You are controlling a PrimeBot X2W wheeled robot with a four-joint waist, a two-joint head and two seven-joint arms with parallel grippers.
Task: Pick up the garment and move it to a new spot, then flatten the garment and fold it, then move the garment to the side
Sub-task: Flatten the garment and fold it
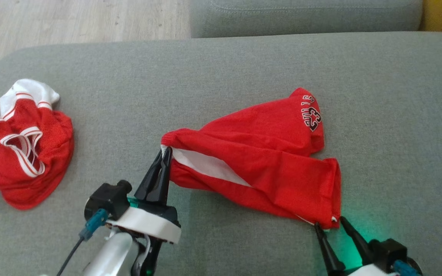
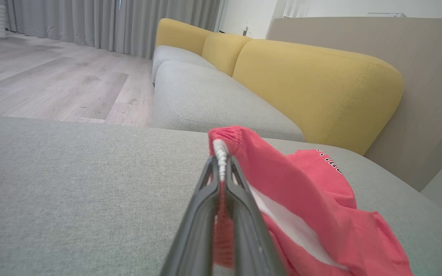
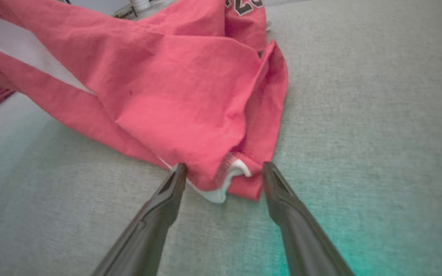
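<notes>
Two red garments, shorts (image 1: 267,153) and jersey (image 1: 21,153); two grippers, left gripper (image 1: 166,151) and right gripper (image 1: 329,222), four dark fingers (image 3: 155,214) in all; three yellow cushions (image 2: 313,88); three grey cushions (image 2: 71,184); one curtain (image 2: 109,23); one wooden floor (image 2: 52,76)

garment (image 1: 259,161): on the seat cushion (image 1: 221,69), right of centre, stretched sideways
second garment (image 1: 21,145): far left on the same cushion — well apart
left gripper (image 1: 166,151): at the garment's left end
right gripper (image 1: 329,223): at its near right corner — tips either side
floor (image 1: 71,19): behind, to the left
</notes>
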